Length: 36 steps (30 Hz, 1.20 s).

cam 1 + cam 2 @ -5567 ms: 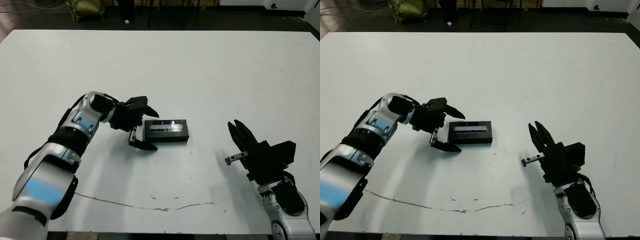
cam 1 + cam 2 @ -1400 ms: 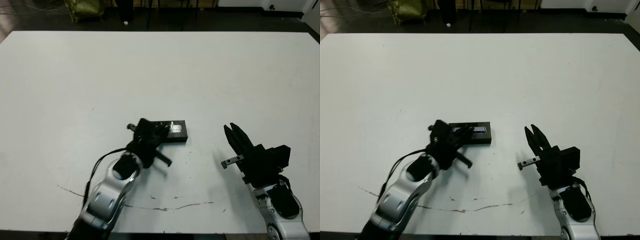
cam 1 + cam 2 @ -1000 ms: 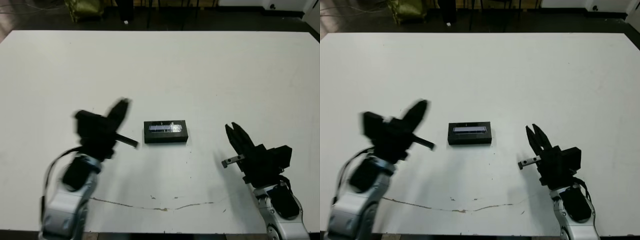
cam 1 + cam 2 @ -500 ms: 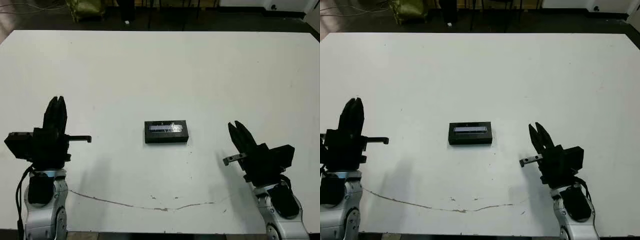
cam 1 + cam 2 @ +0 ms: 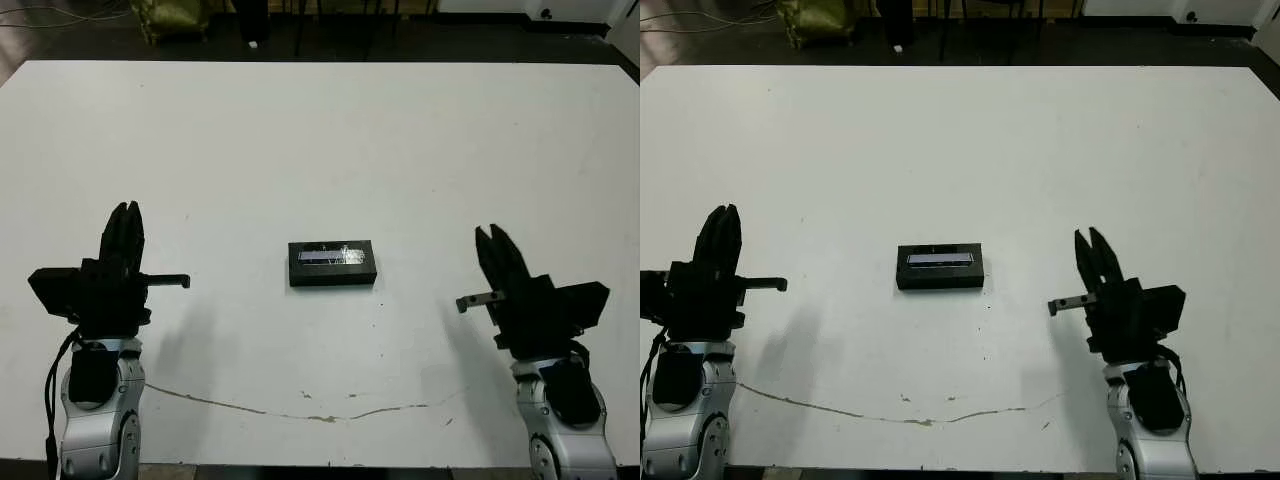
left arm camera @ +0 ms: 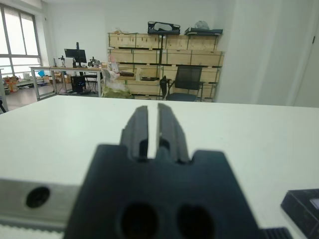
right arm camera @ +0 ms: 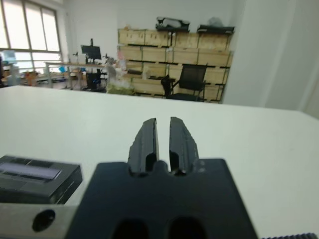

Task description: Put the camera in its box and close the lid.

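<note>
Box [image 5: 332, 263] lidded, mid-table; left hand [image 5: 124, 232], right hand [image 5: 497, 252] raised, flanking, well apart.

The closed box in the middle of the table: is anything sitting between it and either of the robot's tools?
Nothing visible does. The box, lid on, sits alone on the white table; only bare tabletop separates it from the left tool and right tool.

Our left two-fingered black gripper [image 5: 125, 222] swings away from the closed black rectangular box [image 5: 332, 263] to the table's left; we shift the right one [image 5: 497, 247] outward slightly.
</note>
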Each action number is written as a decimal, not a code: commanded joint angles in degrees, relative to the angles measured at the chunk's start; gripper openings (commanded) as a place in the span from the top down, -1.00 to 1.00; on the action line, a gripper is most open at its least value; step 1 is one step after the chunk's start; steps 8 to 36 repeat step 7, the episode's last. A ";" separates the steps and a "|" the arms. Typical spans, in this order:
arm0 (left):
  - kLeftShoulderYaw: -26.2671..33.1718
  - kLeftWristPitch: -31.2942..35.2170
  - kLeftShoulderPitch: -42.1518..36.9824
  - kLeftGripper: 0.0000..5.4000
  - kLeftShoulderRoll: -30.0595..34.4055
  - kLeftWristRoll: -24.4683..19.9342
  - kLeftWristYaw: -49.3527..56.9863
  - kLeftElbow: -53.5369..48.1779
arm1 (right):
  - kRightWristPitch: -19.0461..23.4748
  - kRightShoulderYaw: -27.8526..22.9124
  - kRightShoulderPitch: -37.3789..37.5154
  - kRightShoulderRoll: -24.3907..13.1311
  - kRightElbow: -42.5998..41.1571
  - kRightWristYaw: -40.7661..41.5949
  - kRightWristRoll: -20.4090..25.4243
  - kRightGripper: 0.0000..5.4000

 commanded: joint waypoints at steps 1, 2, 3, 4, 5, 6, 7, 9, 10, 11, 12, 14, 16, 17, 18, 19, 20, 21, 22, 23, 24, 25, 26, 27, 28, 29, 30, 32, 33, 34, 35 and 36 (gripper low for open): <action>-0.15 1.44 0.90 0.99 0.55 -0.32 -0.07 -0.25 | -1.21 -1.06 -1.27 0.33 0.47 -0.85 -0.07 1.00; -0.19 1.40 0.92 0.99 0.67 -0.29 -0.15 -0.27 | -1.59 -1.18 -1.85 0.37 0.69 -0.80 0.07 1.00; -0.25 1.47 1.01 0.99 0.74 -0.36 -0.22 -0.37 | -1.26 -1.25 -2.35 0.47 0.51 -0.89 0.31 1.00; -0.31 1.66 1.10 0.99 0.72 -0.51 -0.23 -0.53 | -0.64 -1.25 -2.71 0.55 0.17 -1.06 0.41 1.00; -0.36 1.83 1.16 0.99 0.70 -0.64 -0.24 -0.67 | -0.14 -1.23 -2.93 0.61 -0.11 -1.18 0.48 1.00; -0.43 1.91 1.24 0.99 0.77 -0.67 -0.32 -0.80 | 0.19 -1.10 -3.03 0.69 -0.32 -1.21 0.55 1.00; -0.55 2.06 1.34 0.99 0.79 -0.58 -0.30 -1.04 | 0.52 -0.90 -2.90 0.67 -0.55 -1.23 0.41 1.00; -0.55 2.06 1.34 0.99 0.79 -0.58 -0.30 -1.04 | 0.52 -0.90 -2.90 0.67 -0.55 -1.23 0.41 1.00; -0.55 2.06 1.34 0.99 0.79 -0.58 -0.30 -1.04 | 0.52 -0.90 -2.90 0.67 -0.55 -1.23 0.41 1.00; -0.55 2.06 1.34 0.99 0.79 -0.58 -0.30 -1.04 | 0.52 -0.90 -2.90 0.67 -0.55 -1.23 0.41 1.00; -0.55 2.06 1.34 0.99 0.79 -0.58 -0.30 -1.04 | 0.52 -0.90 -2.90 0.67 -0.55 -1.23 0.41 1.00; -0.55 2.06 1.34 0.99 0.79 -0.58 -0.30 -1.04 | 0.52 -0.90 -2.90 0.67 -0.55 -1.23 0.41 1.00; -0.55 2.06 1.34 0.99 0.79 -0.58 -0.30 -1.04 | 0.52 -0.90 -2.90 0.67 -0.55 -1.23 0.41 1.00; -0.55 2.06 1.34 0.99 0.79 -0.58 -0.30 -1.04 | 0.52 -0.90 -2.90 0.67 -0.55 -1.23 0.41 1.00; -0.55 2.06 1.34 0.99 0.79 -0.58 -0.30 -1.04 | 0.52 -0.90 -2.90 0.67 -0.55 -1.23 0.41 1.00; -0.55 2.06 1.34 0.99 0.79 -0.58 -0.30 -1.04 | 0.52 -0.90 -2.90 0.67 -0.55 -1.23 0.41 1.00; -0.55 2.06 1.34 0.99 0.79 -0.58 -0.30 -1.04 | 0.52 -0.90 -2.90 0.67 -0.55 -1.23 0.41 1.00; -0.55 2.06 1.34 0.99 0.79 -0.58 -0.30 -1.04 | 0.52 -0.90 -2.90 0.67 -0.55 -1.23 0.41 1.00; -0.55 2.06 1.34 0.99 0.79 -0.58 -0.30 -1.04 | 0.52 -0.90 -2.90 0.67 -0.55 -1.23 0.41 1.00; -0.55 2.06 1.34 0.99 0.79 -0.58 -0.30 -1.04 | 0.52 -0.90 -2.90 0.67 -0.55 -1.23 0.41 1.00; -0.55 2.06 1.34 0.99 0.79 -0.58 -0.30 -1.04 | 0.52 -0.90 -2.90 0.67 -0.55 -1.23 0.41 1.00; -0.55 2.06 1.34 0.99 0.79 -0.58 -0.30 -1.04 | 0.52 -0.90 -2.90 0.67 -0.55 -1.23 0.41 1.00; -0.55 2.06 1.34 0.99 0.79 -0.58 -0.30 -1.04 | 0.52 -0.90 -2.90 0.67 -0.55 -1.23 0.41 1.00; -0.55 2.06 1.34 0.99 0.79 -0.58 -0.30 -1.04 | 0.52 -0.90 -2.90 0.67 -0.55 -1.23 0.41 1.00; -0.55 2.06 1.34 0.99 0.79 -0.58 -0.30 -1.04 | 0.52 -0.90 -2.90 0.67 -0.55 -1.23 0.41 1.00; -0.55 2.06 1.34 0.99 0.79 -0.58 -0.30 -1.04 | 0.52 -0.90 -2.90 0.67 -0.55 -1.23 0.41 1.00; -0.55 2.06 1.34 0.99 0.79 -0.58 -0.30 -1.04 | 0.52 -0.90 -2.90 0.67 -0.55 -1.23 0.41 1.00; -0.55 2.06 1.34 0.99 0.79 -0.58 -0.30 -1.04 | 0.52 -0.90 -2.90 0.67 -0.55 -1.23 0.41 1.00; -0.55 2.06 1.34 0.99 0.79 -0.58 -0.30 -1.04 | 0.52 -0.90 -2.90 0.67 -0.55 -1.23 0.41 1.00; -0.55 2.06 1.34 0.99 0.79 -0.58 -0.30 -1.04 | 0.52 -0.90 -2.90 0.67 -0.55 -1.23 0.41 1.00; -0.55 2.06 1.34 0.99 0.79 -0.58 -0.30 -1.04 | 0.52 -0.90 -2.90 0.67 -0.55 -1.23 0.41 1.00; -0.55 2.06 1.34 0.99 0.79 -0.58 -0.30 -1.04 | 0.52 -0.90 -2.90 0.67 -0.55 -1.23 0.41 1.00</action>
